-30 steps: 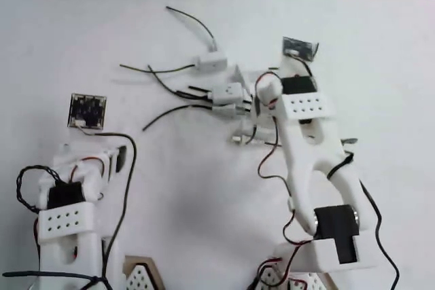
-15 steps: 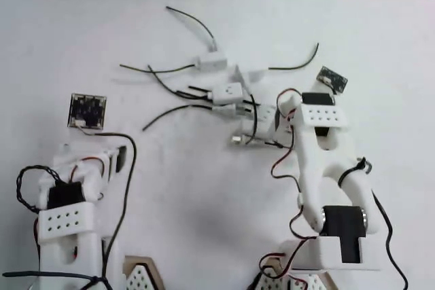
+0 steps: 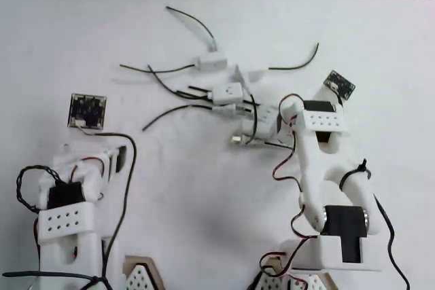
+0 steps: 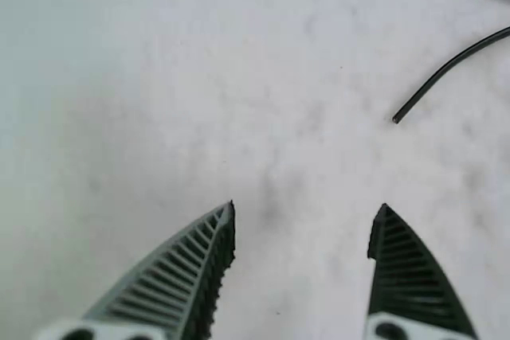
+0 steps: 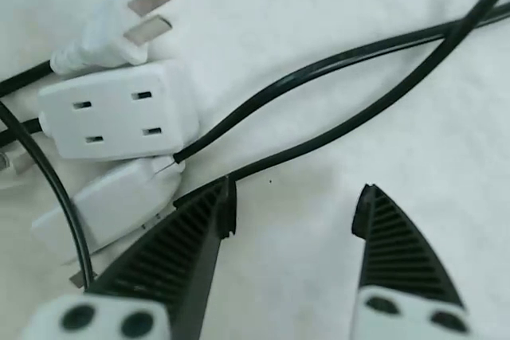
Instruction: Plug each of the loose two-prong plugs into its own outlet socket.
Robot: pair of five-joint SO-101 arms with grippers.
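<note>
Right wrist view: right gripper (image 5: pixel 295 201) is open, jaws spread wide, nothing held, only bare table (image 5: pixel 446 220) btwn the tips. White two-prong plug (image 5: pixel 100 37) lies loose, out past one fingertip (image 5: pixel 203 232). Both flat prongs (image 5: pixel 150 12) point away from the outlet block (image 5: pixel 119 109), not in any socket. Plug body sits right at the block's edge; can't tell if they actually touch. The outlet block is white & lies flat w/ four slots facing up, all empty. It's near the gripper but outside the jaws, off to that same fingertip's side. A second white piece (image 5: pixel 111 201) lies just beside the block, closer to the fingertip; plug or socket, can't tell. Two black cords (image 5: pixel 335 61) cross the table ahead of the jaws. One runs in btwn the block & the second white piece; the other passes just by the fingertip.

High view: right arm (image 3: pixel 316 161) stands at the right edge of a cluster of white pieces (image 3: pixel 228 91) w/ black cords, mid-table. Left arm (image 3: pixel 64 215) is at the near-left corner, well apart from the cluster.

Left wrist view: left gripper (image 4: pixel 306 214) is open too, empty, over bare table. A black cord end (image 4: pixel 396 119) lies ahead of it & to one side, not btwn the jaws.
</note>
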